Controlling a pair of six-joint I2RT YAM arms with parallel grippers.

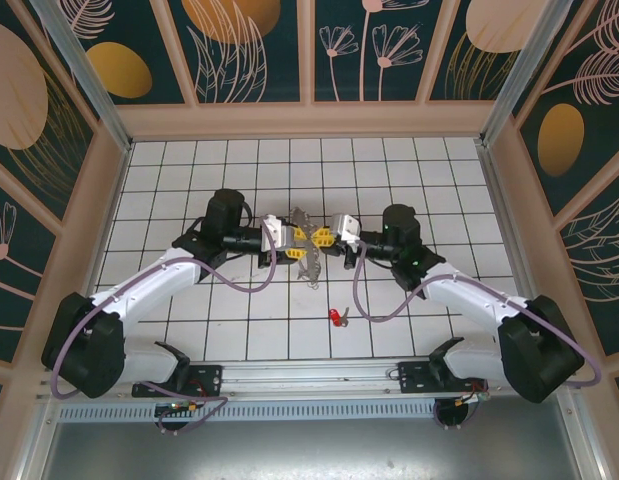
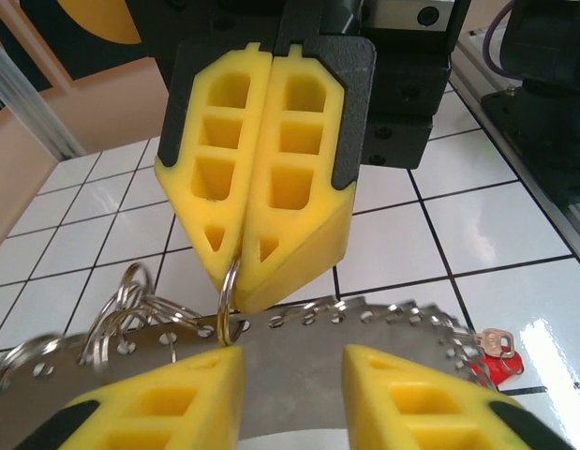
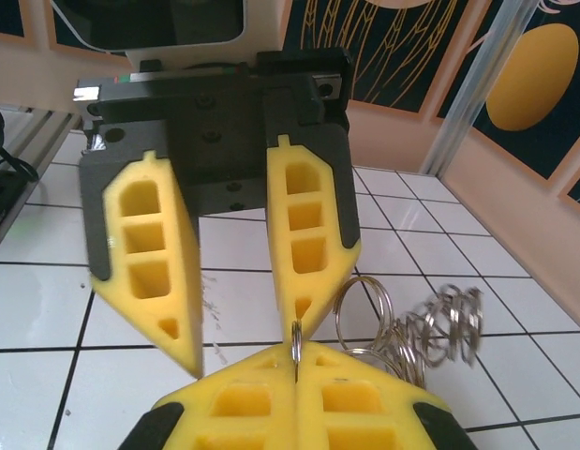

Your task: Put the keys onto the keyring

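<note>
— Where's the keyring (image 1: pixel 307 252)?
— Held above the white tiled tabletop (image 1: pixel 189 170), between the two arms, about mid-table. The right end effector (image 1: pixel 325 238) has its yellow fingers (image 2: pixel 271 178) pressed together. They pinch one small split ring (image 2: pixel 229 298) threaded through the edge of the grey band.
— And the other arm?
— The left end effector (image 2: pixel 294 366) has its fingers apart. The band, with its row of holes and its cluster of rings, runs across the gap. I can't tell if they touch the metal.
— Any keys?
— A metal-headed key (image 1: pixel 337 317) with a red piece beside it lies flat on the tiles. It is nearer the arm bases, well apart from the keyring.
</note>
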